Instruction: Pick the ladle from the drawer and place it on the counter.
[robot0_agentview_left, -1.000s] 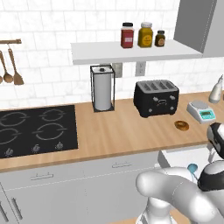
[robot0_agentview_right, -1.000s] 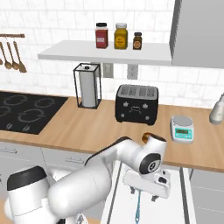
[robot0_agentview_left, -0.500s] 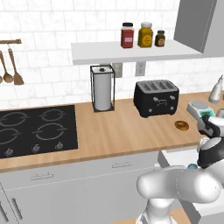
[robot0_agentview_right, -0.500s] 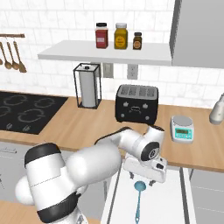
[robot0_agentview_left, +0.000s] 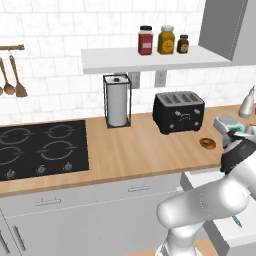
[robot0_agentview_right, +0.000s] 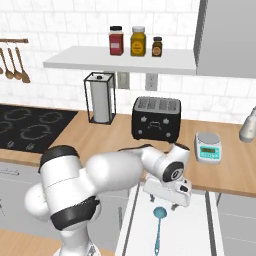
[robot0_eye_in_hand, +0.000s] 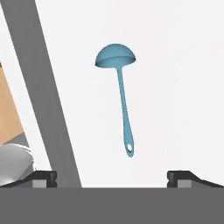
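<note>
Hovering above the pulled-out drawer (robot0_agentview_right: 212, 220), the tool (robot0_eye_in_hand: 111, 177) has its jaws spread wide and holds nothing. The ladle (robot0_eye_in_hand: 119, 94) lies flat on the pale drawer floor, at centre frame in the hand view, its bowl toward the top and its handle running down toward the tool. It is small and teal-blue, with a thin straight handle. I'd worry the slim handle could slip out between the fingers, or the tool could bump the drawer wall coming down. The bench (robot0_agentview_right: 230, 172) waits above.
</note>
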